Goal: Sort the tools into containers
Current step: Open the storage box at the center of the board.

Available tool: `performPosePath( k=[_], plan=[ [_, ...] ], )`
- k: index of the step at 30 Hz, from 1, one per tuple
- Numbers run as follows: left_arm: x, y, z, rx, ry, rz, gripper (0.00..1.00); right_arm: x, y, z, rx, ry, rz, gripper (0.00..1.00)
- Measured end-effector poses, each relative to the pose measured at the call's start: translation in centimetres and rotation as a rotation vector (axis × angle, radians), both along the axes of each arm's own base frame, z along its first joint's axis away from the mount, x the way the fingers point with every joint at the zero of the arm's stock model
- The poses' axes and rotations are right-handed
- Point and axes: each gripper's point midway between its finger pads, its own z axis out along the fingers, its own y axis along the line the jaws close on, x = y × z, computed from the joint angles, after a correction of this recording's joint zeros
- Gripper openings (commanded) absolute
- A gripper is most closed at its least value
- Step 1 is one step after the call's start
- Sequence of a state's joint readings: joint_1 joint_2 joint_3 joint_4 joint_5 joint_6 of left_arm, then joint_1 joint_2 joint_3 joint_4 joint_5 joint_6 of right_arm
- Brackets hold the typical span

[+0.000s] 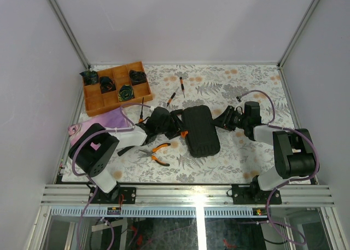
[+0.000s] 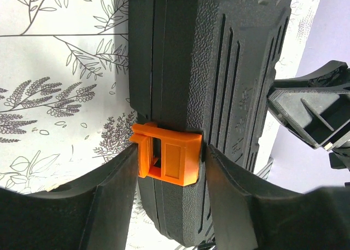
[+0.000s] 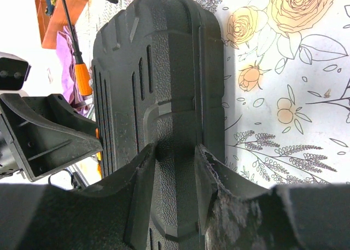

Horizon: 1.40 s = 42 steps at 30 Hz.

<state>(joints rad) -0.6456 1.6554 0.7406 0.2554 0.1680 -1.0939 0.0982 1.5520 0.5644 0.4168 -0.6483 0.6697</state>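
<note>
Top view: black case (image 1: 201, 131) shut, mid-bench betw. both arms; wooden tray (image 1: 93, 99) at far-left corner holds dark rolled items (image 1: 126, 92) in some compartments, pliers (image 1: 155, 153) loose nr near edge. L wrist: L jaws part-open, closing around case's orange tab (image 2: 167, 157). R wrist: R jaws pinch a ridge on case's opposite edge.
</note>
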Motion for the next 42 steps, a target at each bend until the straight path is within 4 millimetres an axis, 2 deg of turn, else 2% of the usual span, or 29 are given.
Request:
performPosePath(
  k=[13,25,28,32,42],
  plan=[
    [-0.3,0.2,0.1,-0.033,-0.034,0.004,0.42,-0.3,0.2,0.0,0.003,0.013,0.011,0.4],
    [-0.7,1.0,0.2,-0.036,-0.056,0.018,0.44,-0.3,0.2,-0.1,-0.004,0.022,0.013,0.41],
    [-0.9,1.5,-0.1,-0.022,-0.05,0.026,0.45,-0.3,0.1,-0.1,-0.007,0.022,0.011,0.41],
    [-2.4,3.8,-3.3,0.084,0.027,0.045,0.46,-0.3,0.1,-0.1,-0.012,0.019,0.011,0.41],
    [-2.0,4.4,-3.2,0.1,0.014,0.054,0.45,-0.3,0.0,0.0,-0.021,0.021,0.011,0.42]
  ],
)
